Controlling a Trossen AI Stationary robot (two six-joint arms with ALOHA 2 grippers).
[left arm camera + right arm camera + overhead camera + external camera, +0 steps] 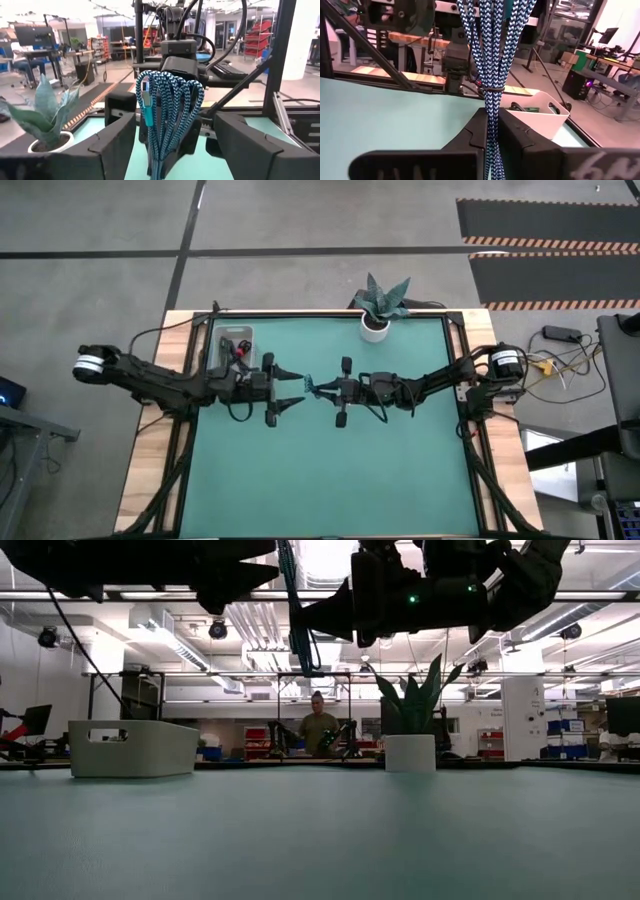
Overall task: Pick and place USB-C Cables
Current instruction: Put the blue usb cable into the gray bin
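Pinching teal-blue cable [313,387], right claw [322,389] (left claw [296,386] spread), beside bin [232,337].

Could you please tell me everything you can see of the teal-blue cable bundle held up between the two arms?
The teal-blue cable bundle is a braided cord with a blue-and-white zigzag weave, folded into several loops and cinched by a thin tie. A teal USB-C plug with a metal tip lies against the loops. It hangs above the green mat, clamped in the right pincer. The left pincer, open, flanks it without touching.
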